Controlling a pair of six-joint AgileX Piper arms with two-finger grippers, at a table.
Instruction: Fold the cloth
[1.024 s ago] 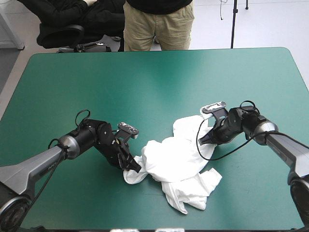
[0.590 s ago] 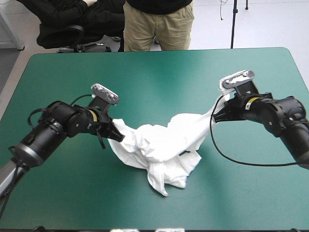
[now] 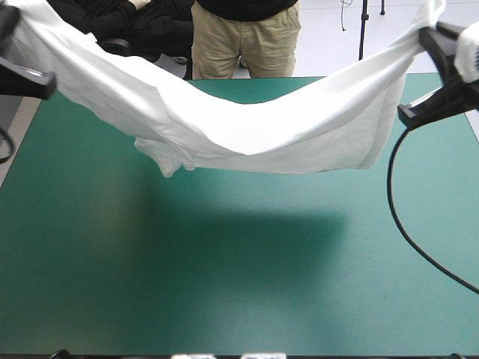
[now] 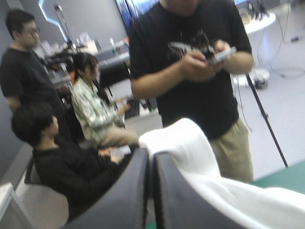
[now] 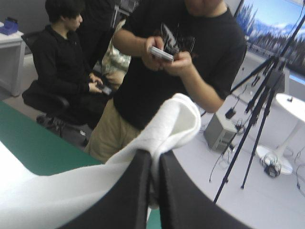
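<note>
High view gives you the T-shirt (image 3: 262, 127) hanging clear above the far half of the table (image 3: 224, 292), stretched past both side edges. Left gripper (image 4: 150, 155) and right gripper (image 5: 156, 156) each pinch an end; the near half lies open.

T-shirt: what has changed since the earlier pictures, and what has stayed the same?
The T-shirt was lifted off the table and pulled wide: once a heap, it now hangs stretched in the air. Both sets of jaws rose, moved apart, and stayed shut on it.
</note>
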